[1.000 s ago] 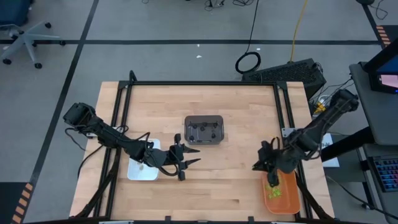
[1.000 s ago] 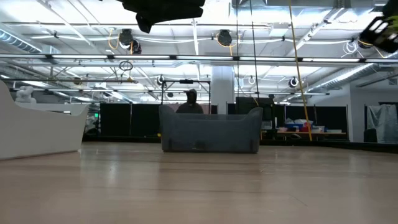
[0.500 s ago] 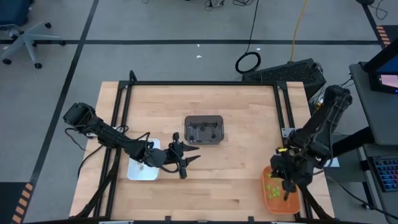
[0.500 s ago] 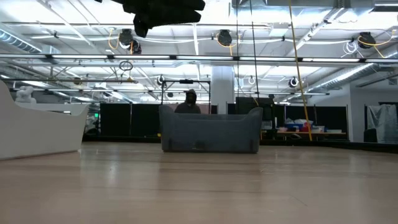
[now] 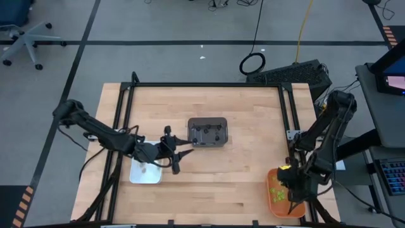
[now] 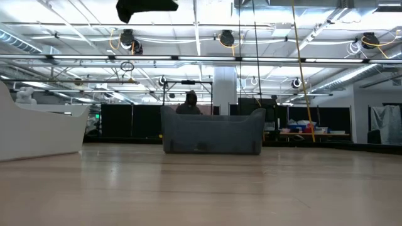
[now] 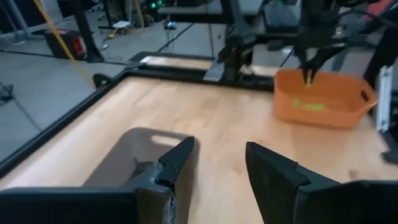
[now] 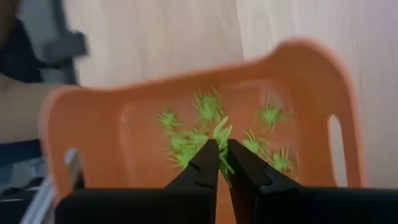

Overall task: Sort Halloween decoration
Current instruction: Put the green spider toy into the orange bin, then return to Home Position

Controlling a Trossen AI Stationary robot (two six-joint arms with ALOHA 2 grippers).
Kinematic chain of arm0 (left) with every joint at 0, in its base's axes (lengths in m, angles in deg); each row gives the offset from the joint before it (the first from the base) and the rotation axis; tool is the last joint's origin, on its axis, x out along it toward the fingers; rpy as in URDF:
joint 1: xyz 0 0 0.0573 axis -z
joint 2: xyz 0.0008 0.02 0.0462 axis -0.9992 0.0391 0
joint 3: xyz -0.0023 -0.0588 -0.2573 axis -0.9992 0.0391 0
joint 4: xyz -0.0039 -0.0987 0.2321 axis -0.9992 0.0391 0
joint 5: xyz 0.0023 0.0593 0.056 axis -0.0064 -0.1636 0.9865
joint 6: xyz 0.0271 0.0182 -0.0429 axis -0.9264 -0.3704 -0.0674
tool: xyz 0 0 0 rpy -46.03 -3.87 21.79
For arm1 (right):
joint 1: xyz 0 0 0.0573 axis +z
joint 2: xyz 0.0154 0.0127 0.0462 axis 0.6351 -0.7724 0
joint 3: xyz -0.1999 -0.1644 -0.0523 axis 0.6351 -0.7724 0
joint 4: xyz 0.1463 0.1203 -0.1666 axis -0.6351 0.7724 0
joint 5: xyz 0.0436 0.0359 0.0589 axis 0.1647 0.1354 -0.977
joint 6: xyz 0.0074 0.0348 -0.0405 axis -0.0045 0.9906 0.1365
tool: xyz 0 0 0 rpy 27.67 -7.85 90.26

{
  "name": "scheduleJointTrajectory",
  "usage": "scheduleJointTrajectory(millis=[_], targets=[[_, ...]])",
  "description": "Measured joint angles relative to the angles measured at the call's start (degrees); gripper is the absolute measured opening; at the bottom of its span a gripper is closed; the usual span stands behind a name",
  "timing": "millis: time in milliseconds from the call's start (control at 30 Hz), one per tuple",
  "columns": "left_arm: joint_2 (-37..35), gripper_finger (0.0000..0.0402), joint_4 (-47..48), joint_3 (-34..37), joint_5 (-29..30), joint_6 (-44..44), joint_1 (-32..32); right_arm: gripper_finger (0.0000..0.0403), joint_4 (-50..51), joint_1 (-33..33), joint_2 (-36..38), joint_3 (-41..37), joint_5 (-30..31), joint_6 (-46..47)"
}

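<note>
Three trays sit on our wooden surface: a white tray at eight o'clock, a grey tray near the centre, an orange tray at four o'clock. Our right hand hangs over the orange tray, pinched shut on a lime-green spider, with more green spiders lying below. Our left hand hovers open between the white and grey trays.

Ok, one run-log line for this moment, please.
right pincer: shut on lime-green trinket, over orange tray | left pincer: open, empty, between white tray and grey tray
</note>
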Motion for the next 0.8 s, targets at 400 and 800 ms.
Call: scheduleJointTrajectory(millis=[400, 800], targets=[[-1.85, 0.0150, 8.79, 0.04, 0.04, 1.36, 0.18, 0.0111, 1.52, 0.00, -7.63, 0.00, -4.22, 3.22], [-8.92, 0.0150, 9.34, 0.07, -5.36, -3.57, 0.16, 0.0138, 3.98, -0.02, 0.15, 3.98, 18.92, -15.91]])
